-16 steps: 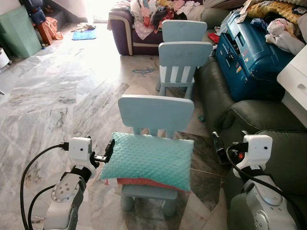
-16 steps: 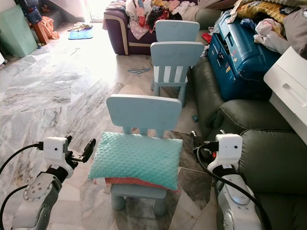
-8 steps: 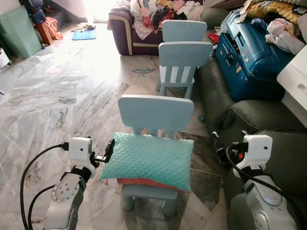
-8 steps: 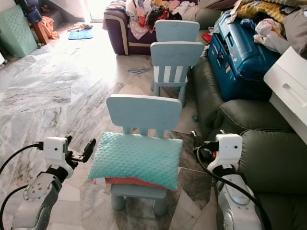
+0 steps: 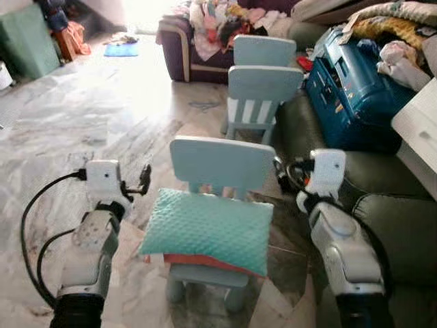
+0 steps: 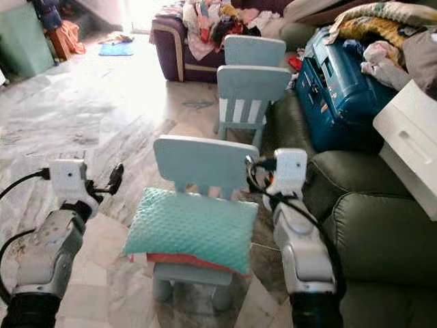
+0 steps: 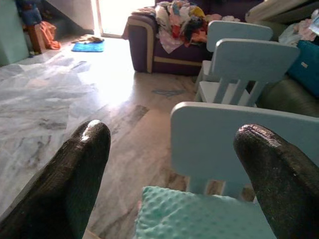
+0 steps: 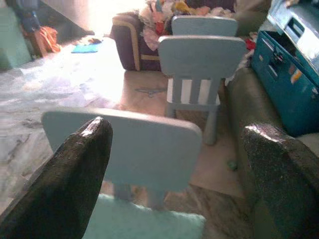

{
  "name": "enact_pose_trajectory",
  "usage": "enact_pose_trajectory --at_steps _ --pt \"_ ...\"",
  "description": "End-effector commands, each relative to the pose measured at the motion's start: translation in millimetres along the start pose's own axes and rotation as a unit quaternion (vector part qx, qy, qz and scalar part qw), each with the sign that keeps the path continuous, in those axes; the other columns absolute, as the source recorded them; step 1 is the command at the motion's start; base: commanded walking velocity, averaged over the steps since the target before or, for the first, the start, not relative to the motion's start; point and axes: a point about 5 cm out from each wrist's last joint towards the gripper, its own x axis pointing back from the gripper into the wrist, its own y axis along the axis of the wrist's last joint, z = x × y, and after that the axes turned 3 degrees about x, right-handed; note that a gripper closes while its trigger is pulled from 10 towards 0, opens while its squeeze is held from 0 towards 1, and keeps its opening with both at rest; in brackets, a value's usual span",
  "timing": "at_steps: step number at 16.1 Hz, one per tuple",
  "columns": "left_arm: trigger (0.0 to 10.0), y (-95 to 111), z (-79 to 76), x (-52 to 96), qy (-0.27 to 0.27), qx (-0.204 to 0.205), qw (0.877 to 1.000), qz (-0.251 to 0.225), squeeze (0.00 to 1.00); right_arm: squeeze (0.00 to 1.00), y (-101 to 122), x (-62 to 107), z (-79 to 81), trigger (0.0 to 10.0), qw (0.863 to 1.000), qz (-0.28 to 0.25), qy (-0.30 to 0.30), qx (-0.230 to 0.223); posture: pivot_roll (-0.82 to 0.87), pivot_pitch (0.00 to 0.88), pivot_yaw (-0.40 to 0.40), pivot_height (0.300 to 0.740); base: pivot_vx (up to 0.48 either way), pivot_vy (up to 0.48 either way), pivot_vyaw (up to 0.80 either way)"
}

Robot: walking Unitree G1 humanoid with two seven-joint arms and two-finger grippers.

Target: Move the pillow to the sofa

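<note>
- Left eye view: a teal pillow (image 5: pixel 208 230) is seen lying flat on the seat of a small pale blue chair (image 5: pixel 222 164), with a red cushion (image 5: pixel 205 261) showing under its front edge. The left gripper (image 5: pixel 145 179) is held beside the chair's left side, just above and outside the pillow's left corner, not touching it. The right gripper (image 5: pixel 278 169) is raised at the right end of the chair's backrest, above the pillow's right corner and apart from it. A dark green sofa (image 5: pixel 392 225) is seen on the right, with a blue suitcase (image 5: pixel 348 82) resting on it farther back

- Right eye view: the same layout is shown, with the pillow (image 6: pixel 191 229) between the two arms and both grippers level with the backrest rather than with the pillow. Two more pale blue chairs (image 6: pixel 251 85) are lined up behind the first, on a marble floor (image 6: pixel 82 123)

- Left wrist view: the two black fingers (image 7: pixel 65 184) are spread wide apart with nothing between them. The pillow's dotted teal corner (image 7: pixel 194 216) is seen low in the gap, ahead of the fingertips, with the backrest (image 7: pixel 239 134) behind it

- Right wrist view: the fingers (image 8: pixel 67 184) are likewise spread wide and hold nothing. The backrest (image 8: pixel 129 149) is framed between them and the pillow's teal edge (image 8: pixel 149 224) lies below it, untouched
</note>
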Motion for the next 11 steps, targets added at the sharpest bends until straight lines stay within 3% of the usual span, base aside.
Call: enact_pose_trajectory --at_steps 1,3,4,5,7,8,11 --pt "10.0 6 -2.9 -1.7 -0.008 -0.005 1.000 -0.010 0.00 0.00 -2 0.9 -6.5 10.0 1.000 0.008 -0.007 -0.010 -0.07 0.033 -0.048 0.740 0.000 0.000 0.00" --pt "10.0 2 -3.5 2.9 -0.016 -0.005 1.000 -0.011 0.00 0.00 -3 3.7 -10.0 10.0 1.000 0.007 -0.005 -0.019 -0.07 0.034 -0.046 0.740 0.000 0.000 0.00" --pt "10.0 -16 -4.5 13.1 -0.032 -0.014 0.999 0.014 0.00 0.00 -12 8.9 -20.5 10.0 0.999 0.026 -0.017 0.012 -0.07 0.038 -0.047 0.740 0.000 0.000 0.00" --pt "10.0 -20 -4.7 15.7 -0.036 -0.020 0.999 0.020 0.00 0.00 -14 10.4 -23.0 10.0 0.999 0.029 -0.019 0.018 -0.07 0.038 -0.047 0.740 0.000 0.000 0.00" --pt "10.0 -33 -1.8 27.6 -0.041 -0.034 0.998 0.032 0.00 0.00 -23 23.4 -41.7 10.0 0.998 0.033 -0.034 0.033 -0.08 0.044 -0.045 0.740 0.000 0.000 0.00" --pt "10.0 -37 2.1 33.4 -0.038 -0.045 0.998 0.032 0.00 0.00 -30 35.7 -59.6 10.0 0.997 0.037 -0.054 0.039 -0.09 0.051 -0.040 0.740 0.000 0.000 0.00" --pt "10.0 -39 14.0 40.3 -0.033 -0.058 0.997 0.032 0.00 0.00 -39 57.1 -87.7 10.0 0.991 0.058 -0.100 0.066 -0.11 0.062 -0.026 0.740 0.000 0.000 0.00"
